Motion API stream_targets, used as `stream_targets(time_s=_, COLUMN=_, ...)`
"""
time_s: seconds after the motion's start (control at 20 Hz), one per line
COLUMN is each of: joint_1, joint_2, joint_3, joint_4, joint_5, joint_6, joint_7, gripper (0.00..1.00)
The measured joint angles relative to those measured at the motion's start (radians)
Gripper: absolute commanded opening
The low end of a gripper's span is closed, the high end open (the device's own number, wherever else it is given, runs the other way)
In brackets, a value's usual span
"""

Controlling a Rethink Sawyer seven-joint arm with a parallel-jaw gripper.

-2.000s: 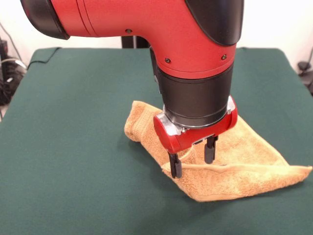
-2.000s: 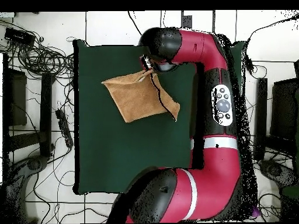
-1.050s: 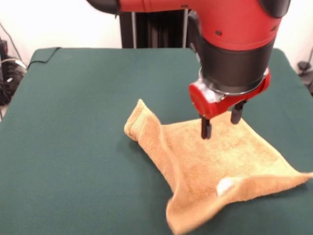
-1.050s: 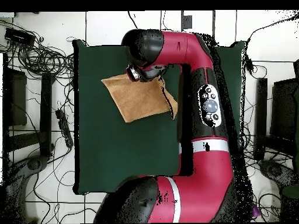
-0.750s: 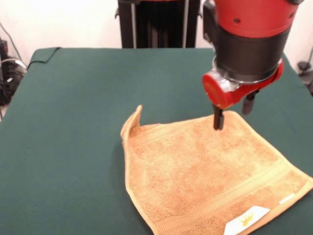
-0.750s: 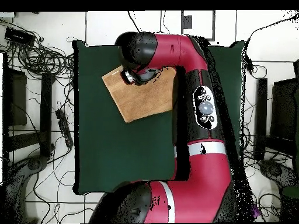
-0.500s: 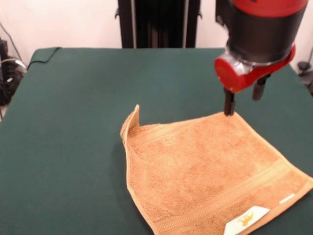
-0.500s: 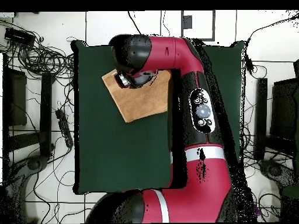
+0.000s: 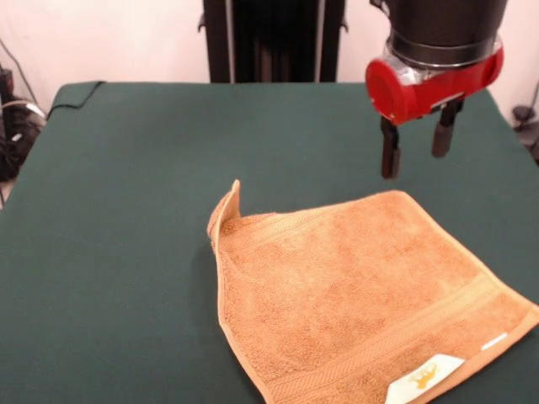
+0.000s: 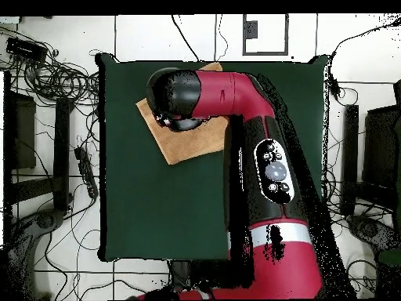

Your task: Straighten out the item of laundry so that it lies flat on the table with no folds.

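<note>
The orange-tan terry towel (image 9: 354,295) lies spread open on the dark green table (image 9: 126,210) in the front view. Its far left corner stands curled up. The white label with a yellow mark (image 9: 425,377) sits at its near right edge. My gripper (image 9: 415,150) hangs open and empty above the towel's right part. It touches nothing. In the overhead view the arm covers much of the towel (image 10: 176,145), and the gripper is hidden under the arm.
The black pedestal (image 9: 269,38) stands at the table's far side. Cables and equipment (image 10: 55,78) lie on the floor around the table (image 10: 157,219). A flap of the green cloth is turned over at the far left corner (image 9: 76,93).
The gripper has let the towel go and has risen, moving right and away over the towel. The towel, folded two seconds ago, now lies spread open.
</note>
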Motion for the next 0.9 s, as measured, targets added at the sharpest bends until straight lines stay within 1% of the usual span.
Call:
stream_targets(time_s=0.15, joint_1=0.000, joint_2=-0.015, joint_3=-0.019, joint_4=0.053, joint_5=0.000, joint_6=-0.098, joint_7=0.018, gripper=1.00)
stream_targets(time_s=0.2, joint_1=0.000, joint_2=-0.019, joint_3=-0.032, joint_4=0.083, joint_5=0.000, joint_6=-0.160, joint_7=0.031, gripper=1.00)
stream_targets(time_s=0.4, joint_1=0.000, joint_2=-0.019, joint_3=-0.054, joint_4=0.114, joint_5=-0.003, joint_6=-0.241, joint_7=0.038, gripper=1.00)
stream_targets(time_s=0.6, joint_1=0.000, joint_2=-0.018, joint_3=-0.073, joint_4=0.117, joint_5=-0.005, joint_6=-0.269, joint_7=0.038, gripper=1.00)
stream_targets(time_s=0.9, joint_1=-0.002, joint_2=-0.018, joint_3=-0.082, joint_4=0.117, joint_5=-0.009, joint_6=-0.272, joint_7=0.038, gripper=1.00)
